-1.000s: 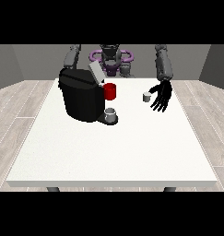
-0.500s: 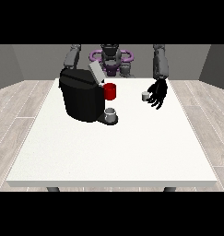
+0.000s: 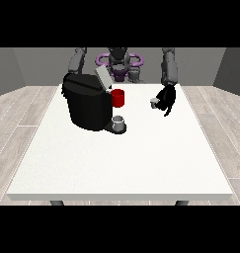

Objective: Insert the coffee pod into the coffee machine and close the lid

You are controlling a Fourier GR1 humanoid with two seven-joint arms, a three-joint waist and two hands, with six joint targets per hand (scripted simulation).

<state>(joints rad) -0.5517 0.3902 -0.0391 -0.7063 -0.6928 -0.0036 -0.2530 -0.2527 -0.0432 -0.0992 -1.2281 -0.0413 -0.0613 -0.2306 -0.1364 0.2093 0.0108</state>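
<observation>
A black coffee machine (image 3: 86, 105) stands on the white table's (image 3: 126, 158) left half, its grey lid (image 3: 102, 77) tilted up and open. On its drip tray sits a small grey cup (image 3: 118, 121). The small grey coffee pod (image 3: 154, 102) rests on the table right of the machine. The hand at the view's right (image 3: 167, 98) hangs just beside the pod on its right, fingers curled toward it; contact is unclear. The other hand is hidden behind the machine; only its arm (image 3: 77, 60) shows.
The machine's red pod holder sticks out on its right side, above the cup. The robot's torso (image 3: 119, 63) is behind the far table edge. The table's near half is bare white surface.
The hand at the view's right has moved left toward the pod and its fingers have curled in. The machine and its pod holder have not moved; the pod has shifted slightly left.
</observation>
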